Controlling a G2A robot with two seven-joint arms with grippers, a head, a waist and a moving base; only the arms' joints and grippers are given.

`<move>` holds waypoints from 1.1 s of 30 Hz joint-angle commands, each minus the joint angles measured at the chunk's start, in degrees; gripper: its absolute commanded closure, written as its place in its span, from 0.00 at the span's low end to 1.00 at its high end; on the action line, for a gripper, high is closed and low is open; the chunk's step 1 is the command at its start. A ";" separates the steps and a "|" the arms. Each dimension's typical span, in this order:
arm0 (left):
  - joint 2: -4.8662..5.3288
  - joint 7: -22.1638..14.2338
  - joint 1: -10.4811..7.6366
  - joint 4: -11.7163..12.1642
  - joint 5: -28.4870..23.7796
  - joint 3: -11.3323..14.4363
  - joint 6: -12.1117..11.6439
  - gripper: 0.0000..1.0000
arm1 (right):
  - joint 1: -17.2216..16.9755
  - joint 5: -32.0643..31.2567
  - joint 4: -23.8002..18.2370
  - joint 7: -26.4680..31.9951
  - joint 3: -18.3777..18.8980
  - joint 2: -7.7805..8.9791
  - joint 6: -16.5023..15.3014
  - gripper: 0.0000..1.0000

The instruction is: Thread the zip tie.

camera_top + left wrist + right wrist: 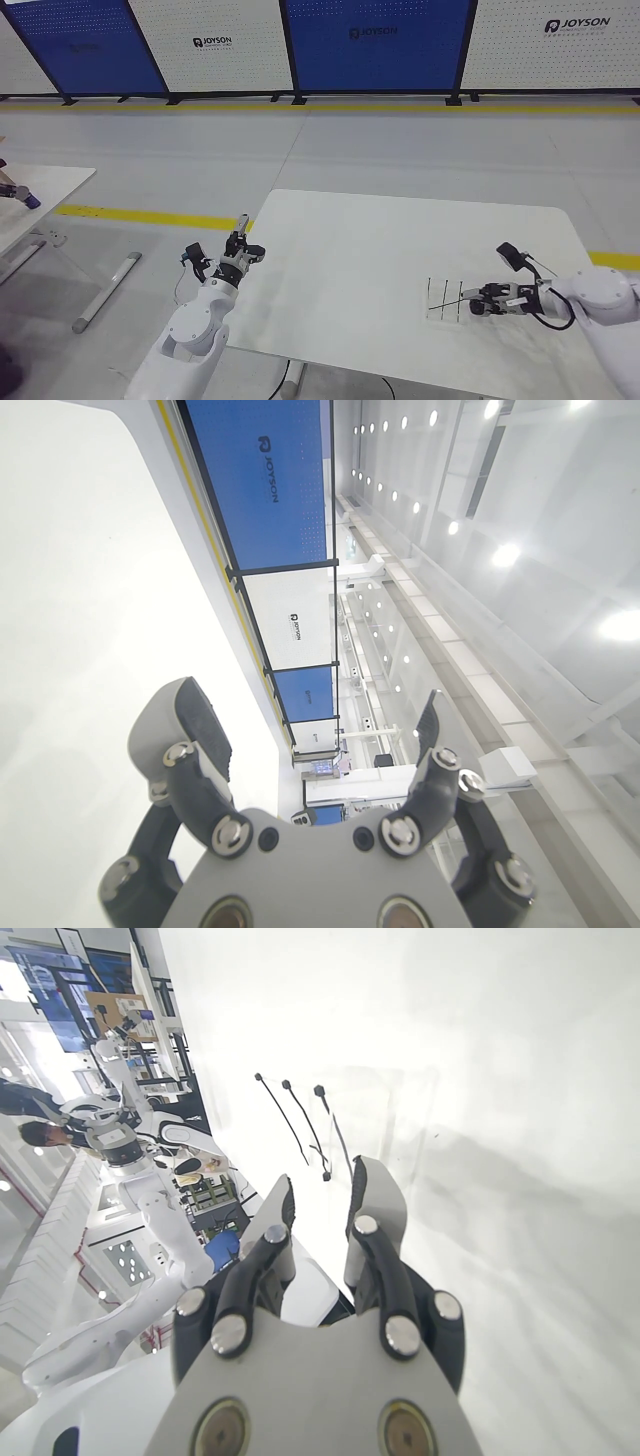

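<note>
Several black zip ties (306,1123) (445,297) lie loose, side by side, toward the right of the white tabletop (400,250). The right gripper (322,1183) (475,305) is just beside them, jaws spread and empty. The left gripper (310,700) (240,235) is well apart at the tabletop's left edge, jaws spread wide.

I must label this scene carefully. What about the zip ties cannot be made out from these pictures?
- Top view: the zip ties are too small for their heads to be seen.
- Right wrist view: one strap's end is hidden behind a finger of the right end effector.
- Where straps cross, which lies on top: too thin to tell.
</note>
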 commanded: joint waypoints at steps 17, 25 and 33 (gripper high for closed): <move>0.00 0.00 0.00 0.00 0.00 0.00 0.00 0.00 | 1.74 0.55 2.72 0.03 -1.72 -0.62 -0.14 1.00; 0.00 0.00 0.00 0.00 0.00 0.00 0.00 0.00 | 1.31 0.97 1.99 0.62 -0.71 -0.20 -0.65 1.00; 0.00 0.00 0.00 0.00 0.00 0.00 0.00 0.00 | -0.51 0.44 -1.22 1.02 1.66 0.91 0.17 1.00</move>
